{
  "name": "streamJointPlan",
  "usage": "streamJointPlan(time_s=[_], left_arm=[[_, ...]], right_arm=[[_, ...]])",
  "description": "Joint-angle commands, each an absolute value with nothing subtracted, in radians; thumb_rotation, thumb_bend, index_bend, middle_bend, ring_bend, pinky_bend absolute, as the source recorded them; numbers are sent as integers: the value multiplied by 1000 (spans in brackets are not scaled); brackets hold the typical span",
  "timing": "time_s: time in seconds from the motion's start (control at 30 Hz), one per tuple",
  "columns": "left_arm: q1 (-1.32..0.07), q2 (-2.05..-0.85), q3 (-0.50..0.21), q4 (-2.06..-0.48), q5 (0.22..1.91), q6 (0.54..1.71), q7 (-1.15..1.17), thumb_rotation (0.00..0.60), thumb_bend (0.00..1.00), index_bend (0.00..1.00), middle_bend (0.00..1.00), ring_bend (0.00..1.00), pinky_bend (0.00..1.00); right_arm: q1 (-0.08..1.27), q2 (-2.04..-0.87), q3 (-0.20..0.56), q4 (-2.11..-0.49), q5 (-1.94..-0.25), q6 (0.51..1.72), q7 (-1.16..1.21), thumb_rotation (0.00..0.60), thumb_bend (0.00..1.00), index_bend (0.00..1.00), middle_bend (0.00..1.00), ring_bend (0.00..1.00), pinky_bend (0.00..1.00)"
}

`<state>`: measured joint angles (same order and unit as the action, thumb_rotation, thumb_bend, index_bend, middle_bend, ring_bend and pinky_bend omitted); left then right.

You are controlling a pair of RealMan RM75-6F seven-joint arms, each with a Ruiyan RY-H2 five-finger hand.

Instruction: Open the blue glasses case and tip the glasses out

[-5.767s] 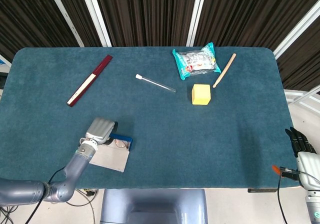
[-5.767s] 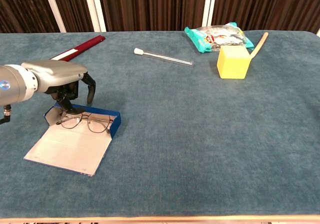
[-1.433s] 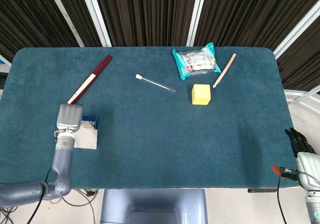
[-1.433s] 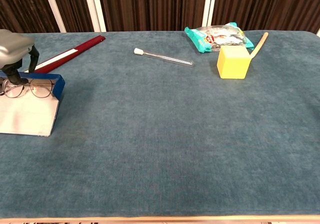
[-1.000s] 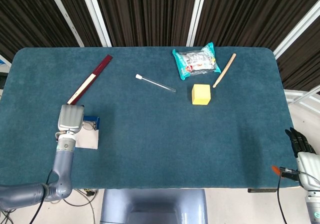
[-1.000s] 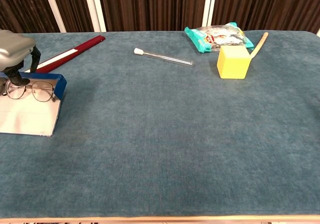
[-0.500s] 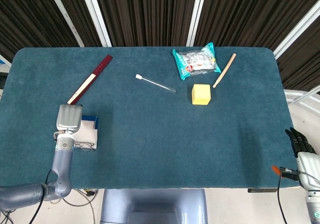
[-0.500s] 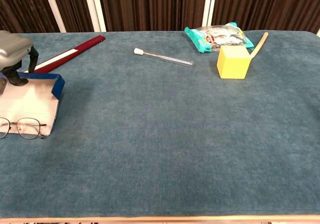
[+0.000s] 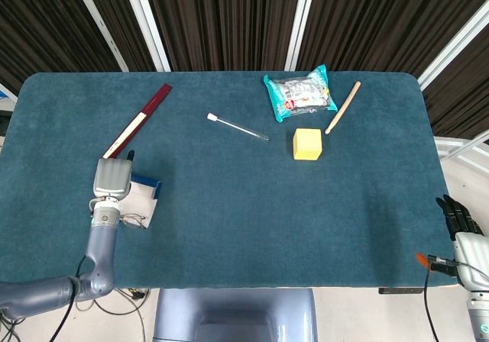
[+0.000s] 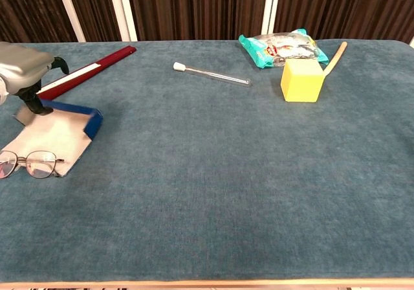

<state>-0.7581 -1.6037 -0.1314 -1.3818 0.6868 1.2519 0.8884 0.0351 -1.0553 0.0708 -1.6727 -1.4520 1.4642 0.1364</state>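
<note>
Small part of the glasses (image 10: 29, 164) cut off at frame edge.

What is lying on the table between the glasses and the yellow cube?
Nothing: between the glasses and the yellow cube only bare blue cloth shows, clearest in the chest view.

Left hand (image 9: 112, 178) over open blue case (image 9: 144, 193).
</note>
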Motion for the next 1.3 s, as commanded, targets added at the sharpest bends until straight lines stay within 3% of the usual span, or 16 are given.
streamJointPlan(time_s=[0.03,0.17,0.37,0.67,0.83,1.3], left_arm=[[-750,-1594,-135,-1390,692,1258,880,600,222,167,1000,891,976],[-727,-1567,-139,-1430,698,1271,854,600,222,191,1000,891,976],[-673,-1489,-114,-1578,761,1289,776,600,265,348,1000,908,976],[-581,-1393,0,-1780,875,1314,709,600,345,475,1000,948,1000],[-549,-1398,25,-1776,869,1324,708,600,358,498,1000,952,1000],[-525,-1443,-14,-1688,795,1295,711,600,379,512,1000,957,1000]], right_arm=[[35,-1056,70,-1673,-1454,1465,136,600,179,0,0,0,193],[34,-1056,69,-1673,-1456,1467,136,600,179,0,0,0,194],[34,-1056,70,-1674,-1456,1467,134,600,179,0,0,0,194],[34,-1055,69,-1675,-1458,1468,134,600,179,0,0,0,194],[34,-1055,69,-1675,-1461,1470,136,600,179,0,0,0,194],[35,-1055,68,-1675,-1462,1469,137,600,179,0,0,0,194]])
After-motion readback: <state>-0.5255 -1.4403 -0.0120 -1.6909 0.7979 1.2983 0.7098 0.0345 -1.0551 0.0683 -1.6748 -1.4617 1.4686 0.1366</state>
